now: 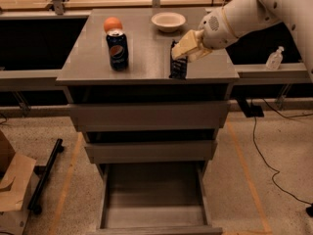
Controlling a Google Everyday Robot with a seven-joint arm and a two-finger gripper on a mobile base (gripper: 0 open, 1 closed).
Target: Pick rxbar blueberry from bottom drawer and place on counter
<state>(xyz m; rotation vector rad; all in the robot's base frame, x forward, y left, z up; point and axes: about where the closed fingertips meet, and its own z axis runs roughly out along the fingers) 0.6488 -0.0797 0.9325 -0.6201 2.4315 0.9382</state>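
Observation:
The rxbar blueberry, a dark flat bar with pale print, hangs upright with its lower end above the counter surface, near the front edge right of centre. My gripper, with tan fingers, comes in from the right and is shut on the bar's top end. The bottom drawer is pulled out below the cabinet and its inside shows nothing in it.
A blue Pepsi can, an orange and a white bowl stand on the counter left of and behind the bar. A cardboard box sits on the floor at left. A small bottle stands on the ledge at right.

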